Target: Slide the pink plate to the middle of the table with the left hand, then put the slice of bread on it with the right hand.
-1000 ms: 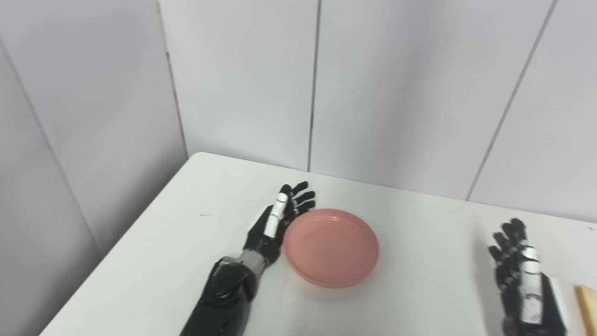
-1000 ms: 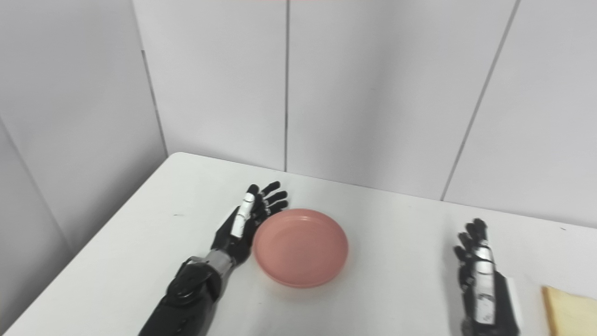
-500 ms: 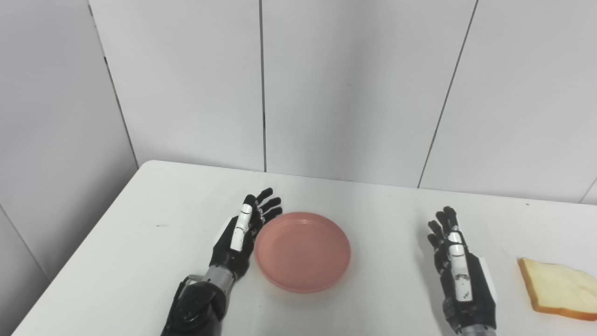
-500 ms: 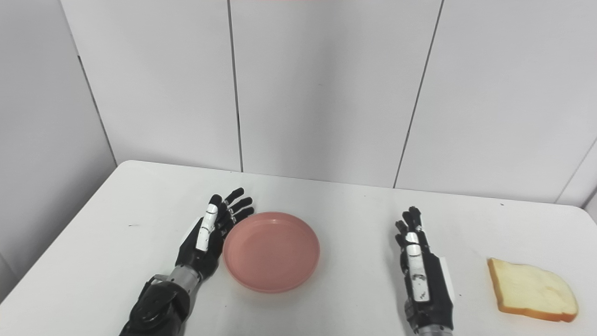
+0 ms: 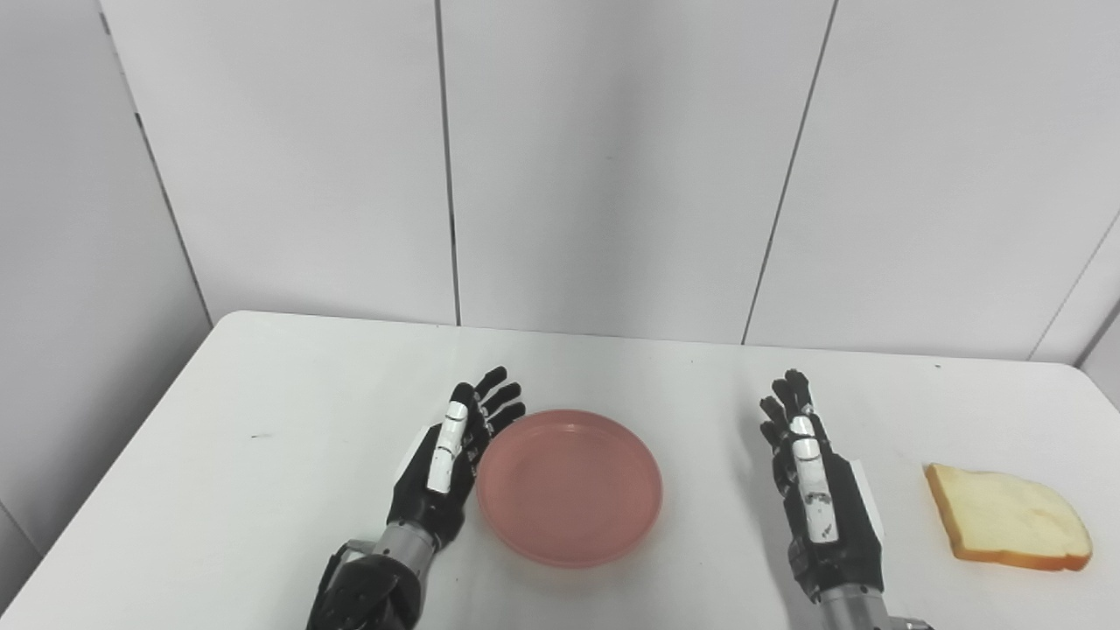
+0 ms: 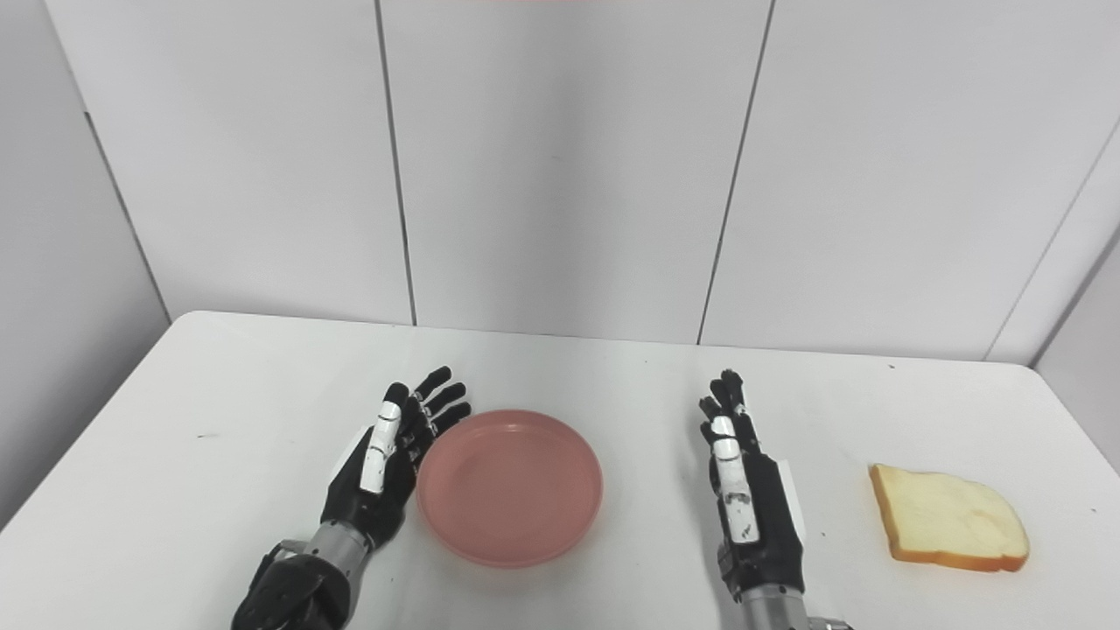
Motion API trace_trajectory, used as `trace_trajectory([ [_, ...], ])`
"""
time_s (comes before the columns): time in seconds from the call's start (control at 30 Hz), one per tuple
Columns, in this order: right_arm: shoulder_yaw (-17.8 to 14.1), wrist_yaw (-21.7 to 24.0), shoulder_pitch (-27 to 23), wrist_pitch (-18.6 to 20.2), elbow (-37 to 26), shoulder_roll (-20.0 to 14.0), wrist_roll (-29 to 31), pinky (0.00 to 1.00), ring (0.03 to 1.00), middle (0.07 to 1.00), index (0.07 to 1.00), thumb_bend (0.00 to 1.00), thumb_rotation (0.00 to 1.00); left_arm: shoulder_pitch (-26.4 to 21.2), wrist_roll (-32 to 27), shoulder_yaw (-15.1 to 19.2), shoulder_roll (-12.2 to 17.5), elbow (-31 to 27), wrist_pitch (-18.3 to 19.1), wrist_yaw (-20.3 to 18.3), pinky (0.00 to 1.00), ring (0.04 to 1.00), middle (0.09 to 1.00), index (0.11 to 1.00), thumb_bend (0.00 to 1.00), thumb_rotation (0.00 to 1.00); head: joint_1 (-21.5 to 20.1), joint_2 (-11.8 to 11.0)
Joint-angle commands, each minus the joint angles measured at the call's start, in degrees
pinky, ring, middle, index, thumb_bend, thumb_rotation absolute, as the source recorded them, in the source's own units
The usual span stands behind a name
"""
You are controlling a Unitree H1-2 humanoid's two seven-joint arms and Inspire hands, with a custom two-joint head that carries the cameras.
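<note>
One pink plate (image 5: 569, 487) sits on the table (image 5: 262, 411) near centre, slightly left. Left hand (image 5: 451, 459) stands edge-on against its left rim, fingers spread, holding nothing. Right hand (image 5: 818, 494) hovers with fingers extended and apart, empty, between plate and bread slice (image 5: 1006, 518), which lies well apart at the right edge. Risk: an uneven push at the rim could spin or tip the shallow plate; bread near the edge may be nudged off.

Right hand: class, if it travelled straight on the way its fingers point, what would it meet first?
Nothing on the table, it seems. The right hand points toward the far edge and the wall beyond; the slice of bread and the pink plate lie off to either side.
</note>
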Motion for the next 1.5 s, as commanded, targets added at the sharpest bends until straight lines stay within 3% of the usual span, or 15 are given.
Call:
trace_trajectory([
  [0.0,0.2,-0.1,-2.0,0.4,-2.2,0.4,-0.2,0.99,0.966,0.980,0.988,0.70,0.91,1.4,-0.3,-0.8,-1.4,-0.6,1.0,-0.1,0.95,0.889,0.905,0.905,0.70,1.00,-0.5,0.2],
  [0.3,0.7,-0.3,-2.2,1.0,-2.7,0.9,-0.2,0.98,0.964,0.979,0.976,0.69,0.90,2.2,1.1,-2.4,-3.4,-2.4,2.7,1.1,0.94,0.894,0.898,0.895,0.72,1.00,-3.0,1.1],
  [0.6,0.9,-0.4,-2.4,1.5,-3.2,0.6,-1.2,0.99,0.971,0.986,0.988,0.68,0.93,2.8,0.3,-2.6,-5.2,-1.7,1.7,0.9,0.91,0.893,0.885,0.879,0.74,0.97,-2.9,2.4],
  [0.77,0.5,-0.2,-2.5,2.4,-3.7,0.6,-0.5,0.99,0.974,0.988,0.992,0.69,0.92,3.4,0.2,-2.9,-6.1,-3.6,3.4,1.4,0.92,0.904,0.894,0.884,0.74,0.97,-3.4,2.8],
  [1.0,-0.5,-0.3,-2.4,1.9,-3.9,-0.1,-0.1,1.00,0.971,0.978,0.988,0.69,0.92,3.4,0.3,-3.5,-7.3,-3.5,2.5,1.2,0.88,0.893,0.900,0.899,0.71,0.98,-5.1,2.6],
  [1.27,-3.6,0.8,-3.9,2.4,-5.6,-5.5,1.6,1.00,0.971,0.983,0.990,0.71,0.90,3.0,0.6,-3.9,-8.0,-1.8,2.2,1.4,0.90,0.910,0.913,0.893,0.72,0.97,-7.0,2.6],
  [1.47,-6.9,0.7,-6.0,3.5,-8.2,-13.1,-0.1,0.94,0.930,0.939,0.939,0.71,0.70,2.2,0.9,-3.5,-7.8,-1.2,1.7,2.2,0.94,0.909,0.919,0.897,0.72,0.99,-9.3,1.9],
])
